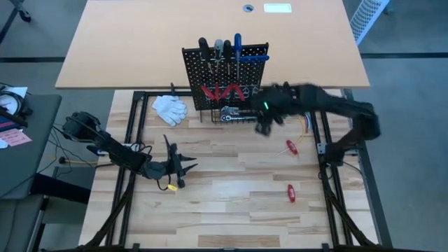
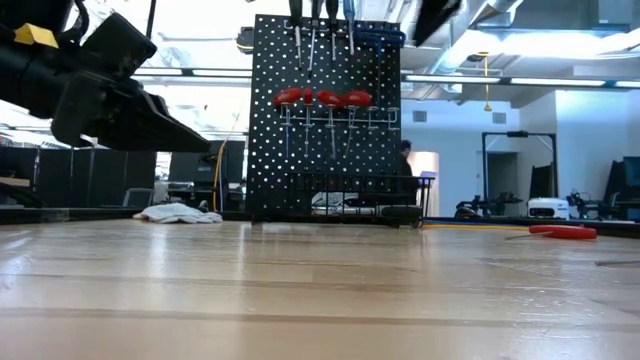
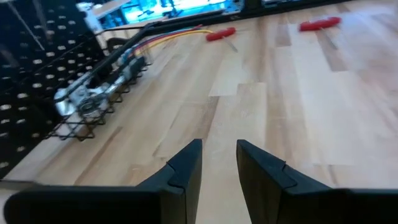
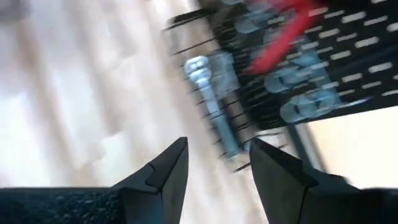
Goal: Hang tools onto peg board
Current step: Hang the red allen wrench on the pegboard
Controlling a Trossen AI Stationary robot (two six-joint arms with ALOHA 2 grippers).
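The black peg board [image 1: 225,77] stands upright at the table's far middle. Black-, grey- and blue-handled screwdrivers [image 1: 219,47] hang along its top, and red-handled ones [image 2: 320,98] hang in a row lower down. A chrome ratchet wrench [image 4: 211,109] lies in the wire basket [image 1: 234,115] at its base. Two red screwdrivers [image 1: 291,146] [image 1: 291,192] lie flat on the table to the right. My right gripper [image 4: 217,162] hovers open above the basket's right end, holding nothing. My left gripper [image 3: 217,165] stands open and low at the near left [image 1: 183,168], holding nothing.
White gloves [image 1: 170,108] lie left of the peg board. A bundle of coloured cables [image 1: 304,126] runs along the table right of the basket. A bare stretch of wooden table [image 1: 231,210] lies between the arms and toward the near edge.
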